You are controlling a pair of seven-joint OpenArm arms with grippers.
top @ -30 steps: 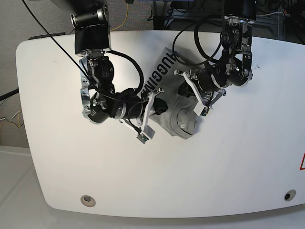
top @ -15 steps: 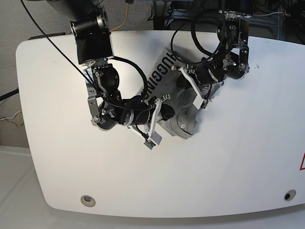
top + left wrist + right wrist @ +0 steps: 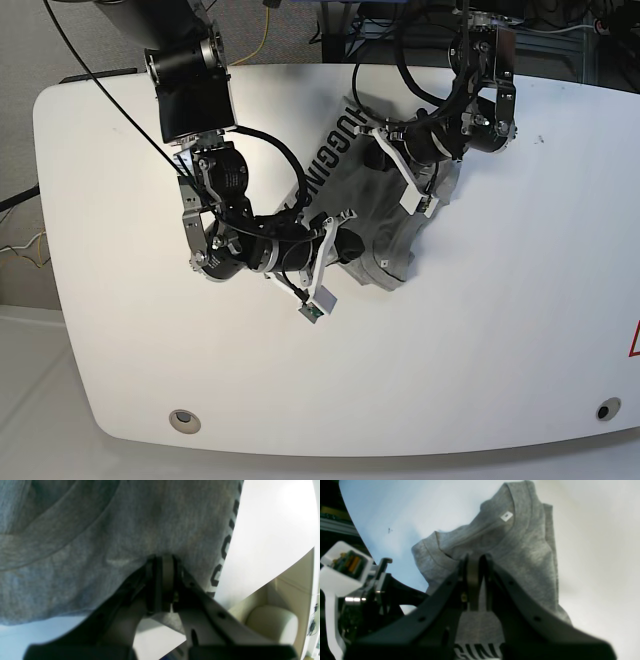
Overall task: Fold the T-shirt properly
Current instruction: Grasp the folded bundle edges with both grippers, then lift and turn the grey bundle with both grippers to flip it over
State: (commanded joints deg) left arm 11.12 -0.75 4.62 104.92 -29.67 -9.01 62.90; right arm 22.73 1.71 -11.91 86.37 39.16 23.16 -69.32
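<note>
Reaching in from both sides of the base view, the 2 arms meet over the T-shirt, which lies crumpled and partly folded on the white surface, toward its far middle. The arm on that view's left is bent sharply at the elbow, its forearm running low and level toward the cloth, and the right gripper sits at the near-left edge of the grey bundle. The arm on that view's right hangs down from the far edge, wrist turned inward, with the left gripper at the shirt's far part, beside the black lettering that runs along the cloth's left border.

Seen from the left wrist, the left gripper has its jaws drawn together on a pinch of grey fabric, the cloth bunching right at the tips. The T-shirt fills most of this view, and its lettering follows the edge next to the bare surface.

From the right wrist, the right gripper has its jaws nearly together, with cloth showing in the narrow gap; whether they actually clamp it I cannot tell. Beyond the tips lies the T-shirt with its collar and a small white tag facing up, and part of the lettering shows below. The other arm's camera housing stands at the left.
</note>
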